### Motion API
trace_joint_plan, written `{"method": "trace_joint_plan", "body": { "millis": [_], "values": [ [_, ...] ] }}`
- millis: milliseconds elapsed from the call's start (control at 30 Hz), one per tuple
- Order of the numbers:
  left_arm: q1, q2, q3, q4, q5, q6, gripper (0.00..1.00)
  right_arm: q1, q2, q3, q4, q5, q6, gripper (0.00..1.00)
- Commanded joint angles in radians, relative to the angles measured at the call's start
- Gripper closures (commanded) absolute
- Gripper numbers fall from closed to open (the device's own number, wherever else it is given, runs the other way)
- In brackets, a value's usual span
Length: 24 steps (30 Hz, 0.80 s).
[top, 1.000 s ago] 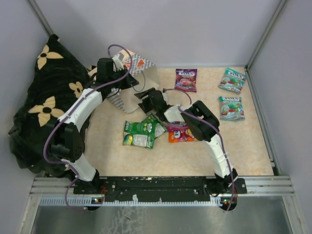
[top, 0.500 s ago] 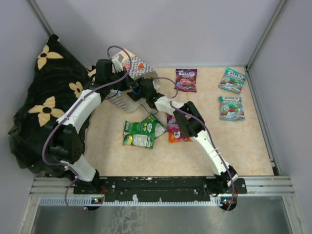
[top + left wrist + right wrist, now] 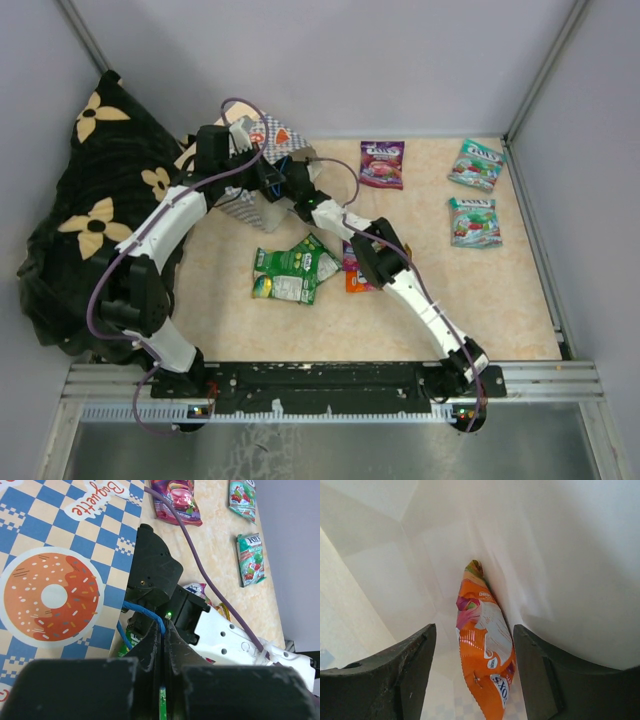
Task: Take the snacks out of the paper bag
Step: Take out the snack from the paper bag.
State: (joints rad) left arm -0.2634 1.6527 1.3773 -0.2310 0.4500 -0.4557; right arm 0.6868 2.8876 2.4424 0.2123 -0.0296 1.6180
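Far left: a black cloth (image 3: 90,200) with cream flowers lies heaped against the wall.
Left gripper (image 3: 163,632): its fingers are pressed together on the blue cord handle (image 3: 145,609), lifting the bag's mouth.
Paper bag (image 3: 285,132): blue-and-white checks with a doughnut print. It sits at the back of the table (image 3: 500,300), just beside the cloth, with its mouth turned towards the right arm.
Right gripper (image 3: 474,630): it is reached inside the bag, fingers spread apart and holding nothing.
Inside the bag: one orange pouch (image 3: 485,652) lies along the fold of the white paper, just ahead of the spread fingers.
Already out: green pouches (image 3: 288,272) lie mid-table, a purple pouch (image 3: 381,163) lies behind them, and a teal pouch (image 3: 476,164) and a second teal pouch (image 3: 473,221) lie to the right.
Doing it well: probably ease forward until the fingers straddle the pouch's near edge. Pinch the pouch alone, not the paper, and keep the handle taut while pulling out through the mouth.
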Motion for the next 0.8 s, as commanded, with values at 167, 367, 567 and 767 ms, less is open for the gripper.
{"method": "trace_joint_plan", "body": {
  "millis": [167, 367, 567, 767],
  "values": [
    [0.001, -0.008, 0.006, 0.034, 0.081, -0.005, 1.00, 0.034, 0.058, 0.088, -0.084, -0.021, -0.052, 0.36],
    [0.001, 0.005, 0.012, 0.033, 0.131, -0.006, 1.00, 0.069, 0.015, 0.041, -0.091, -0.141, -0.131, 0.37],
    [0.000, 0.018, 0.009, 0.033, 0.240, -0.016, 1.00, 0.104, 0.001, 0.046, -0.071, -0.240, -0.205, 0.37],
    [0.001, -0.010, -0.015, 0.013, 0.209, 0.007, 1.00, 0.113, -0.073, -0.026, -0.017, -0.307, -0.275, 0.76]
  ]
}}
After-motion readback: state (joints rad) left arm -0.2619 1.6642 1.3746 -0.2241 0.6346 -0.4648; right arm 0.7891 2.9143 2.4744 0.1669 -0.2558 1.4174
